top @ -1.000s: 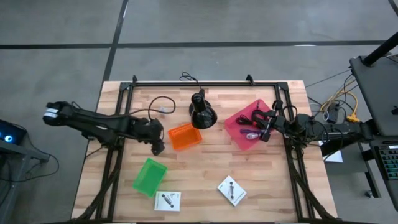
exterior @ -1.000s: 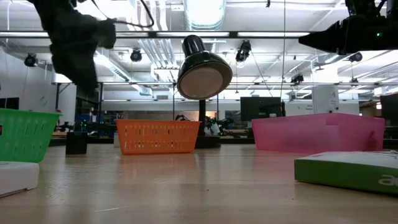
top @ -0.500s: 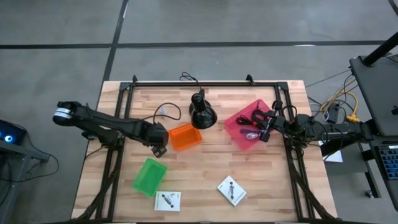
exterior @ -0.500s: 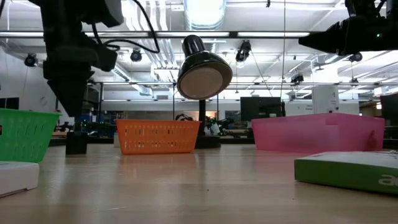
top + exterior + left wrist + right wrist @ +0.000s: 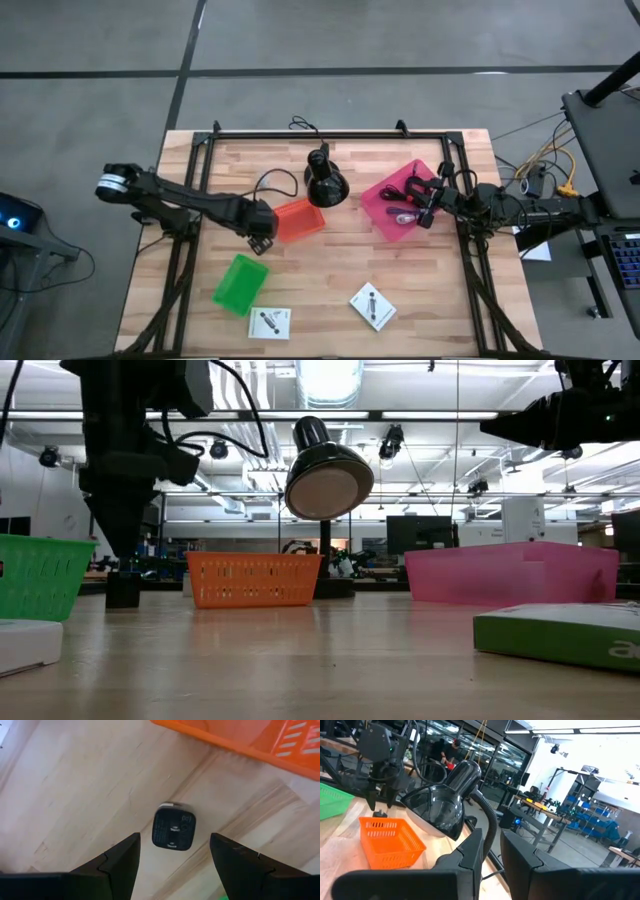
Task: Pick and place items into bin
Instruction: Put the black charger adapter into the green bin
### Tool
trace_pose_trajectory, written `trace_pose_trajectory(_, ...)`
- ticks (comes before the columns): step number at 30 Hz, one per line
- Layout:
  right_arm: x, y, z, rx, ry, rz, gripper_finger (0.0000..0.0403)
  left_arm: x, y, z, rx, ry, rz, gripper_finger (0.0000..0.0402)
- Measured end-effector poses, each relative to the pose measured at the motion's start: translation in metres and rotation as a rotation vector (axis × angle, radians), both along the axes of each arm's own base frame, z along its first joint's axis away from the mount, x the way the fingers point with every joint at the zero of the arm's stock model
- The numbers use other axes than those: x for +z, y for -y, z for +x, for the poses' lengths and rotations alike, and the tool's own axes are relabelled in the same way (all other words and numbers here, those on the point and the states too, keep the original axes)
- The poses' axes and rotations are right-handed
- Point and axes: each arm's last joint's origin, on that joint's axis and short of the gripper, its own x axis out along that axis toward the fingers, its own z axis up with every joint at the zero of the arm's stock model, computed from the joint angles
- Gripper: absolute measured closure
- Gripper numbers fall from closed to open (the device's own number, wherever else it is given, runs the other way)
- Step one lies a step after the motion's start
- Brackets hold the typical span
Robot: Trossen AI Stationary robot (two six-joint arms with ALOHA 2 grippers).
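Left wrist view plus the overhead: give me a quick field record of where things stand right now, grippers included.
left gripper: open, poised directly above the small black cube
small black cube: on the wooden table, free of both fingers, beside the orange mesh basket
orange mesh basket: mid-table, next to the black desk lamp
right gripper: over the pink tray, waiting
pink tray contents: dark cables and a thin purple cord
green basket: near the front left
white printed boxes: two, lying flat at the front edge
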Motion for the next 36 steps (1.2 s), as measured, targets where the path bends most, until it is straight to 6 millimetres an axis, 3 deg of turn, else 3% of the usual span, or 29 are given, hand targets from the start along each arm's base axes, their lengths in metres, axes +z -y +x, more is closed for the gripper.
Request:
trace_pose_trajectory(20, 0.0, 0.0, 0.0, 0.0, -0.002, 0.0, 0.0346, -0.034, 0.002, 0.012, -0.165, -0.179, 0.03, 0.0178)
trace_pose_trajectory(30, 0.0, 0.0, 0.0, 0.0, -0.002, 0.0, 0.0346, -0.037, 0.001, 0.014, -0.202, -0.191, 0.03, 0.0179)
trace_pose_trajectory(36, 0.0, 0.0, 0.0, 0.0, -0.002, 0.0, 0.0346, -0.036, -0.001, 0.014, -0.196, -0.187, 0.03, 0.0205)
